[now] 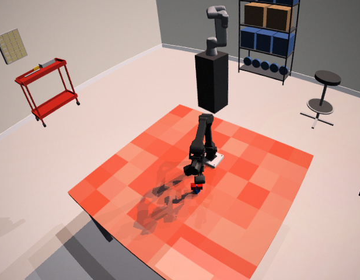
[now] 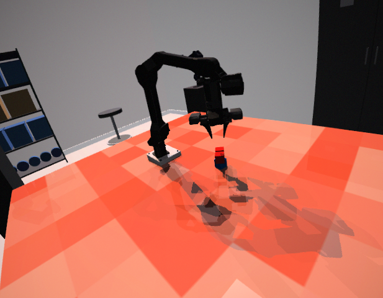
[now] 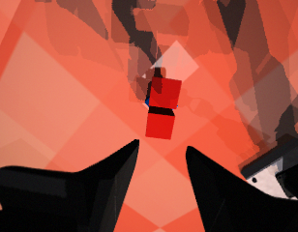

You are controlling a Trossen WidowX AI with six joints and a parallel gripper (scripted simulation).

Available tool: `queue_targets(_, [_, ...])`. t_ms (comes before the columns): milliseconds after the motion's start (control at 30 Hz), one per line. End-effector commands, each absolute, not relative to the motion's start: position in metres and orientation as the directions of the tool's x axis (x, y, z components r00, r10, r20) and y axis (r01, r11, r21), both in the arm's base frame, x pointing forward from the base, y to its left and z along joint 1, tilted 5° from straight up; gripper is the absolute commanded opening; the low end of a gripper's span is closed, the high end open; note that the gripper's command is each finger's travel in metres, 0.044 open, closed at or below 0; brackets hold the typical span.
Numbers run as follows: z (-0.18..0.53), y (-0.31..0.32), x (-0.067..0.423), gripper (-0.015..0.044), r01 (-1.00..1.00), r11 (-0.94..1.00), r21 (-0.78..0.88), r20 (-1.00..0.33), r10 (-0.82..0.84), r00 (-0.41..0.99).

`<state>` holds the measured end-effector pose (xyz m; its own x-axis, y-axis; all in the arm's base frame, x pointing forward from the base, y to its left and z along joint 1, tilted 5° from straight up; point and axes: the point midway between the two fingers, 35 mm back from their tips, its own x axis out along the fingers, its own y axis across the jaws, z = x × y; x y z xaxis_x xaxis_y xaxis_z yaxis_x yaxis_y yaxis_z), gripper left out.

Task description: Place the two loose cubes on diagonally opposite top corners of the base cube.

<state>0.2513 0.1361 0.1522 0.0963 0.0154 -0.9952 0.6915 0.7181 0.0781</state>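
The blue base cube (image 1: 196, 191) (image 2: 220, 164) stands on the table, mostly hidden from above by two red cubes. One red cube (image 1: 193, 187) (image 2: 220, 158) (image 3: 164, 93) is farther from the gripper in the wrist view. The other red cube (image 1: 200, 187) (image 2: 220, 148) (image 3: 160, 127) is beside it. Both rest on the base and look level. A dark strip shows between them in the wrist view; the gap's width cannot be told. My gripper (image 2: 217, 137) (image 3: 163, 147) is partly open and empty, above the cubes, touching none. Its fingertips are hidden in the top view.
The arm's white base plate (image 1: 214, 160) (image 2: 164, 156) (image 3: 271, 185) stands on the patchwork table (image 1: 222, 207) (image 2: 172, 250). Arm shadows fall across the table beside the stack. A stool, a shelf, a red cart and another arm on a black pedestal stand away from the table.
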Motion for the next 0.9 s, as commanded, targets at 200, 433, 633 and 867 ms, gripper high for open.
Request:
queue_targets(200, [0.161, 0.136, 0.25, 0.0336, 0.692, 0.718, 0.08, -0.995, 0.016, 0.098])
queue_targets(433, [0.162, 0.138, 0.249, 0.04, 0.691, 0.719, 0.074, -0.996, 0.014, 0.092])
queue_targets(633, [0.162, 0.202, 0.22, 0.04, 0.691, 0.718, 0.076, -0.996, 0.02, 0.088])
queue_targets(867, [0.162, 0.23, 0.202, 0.04, 0.691, 0.718, 0.077, -0.996, 0.022, 0.087])
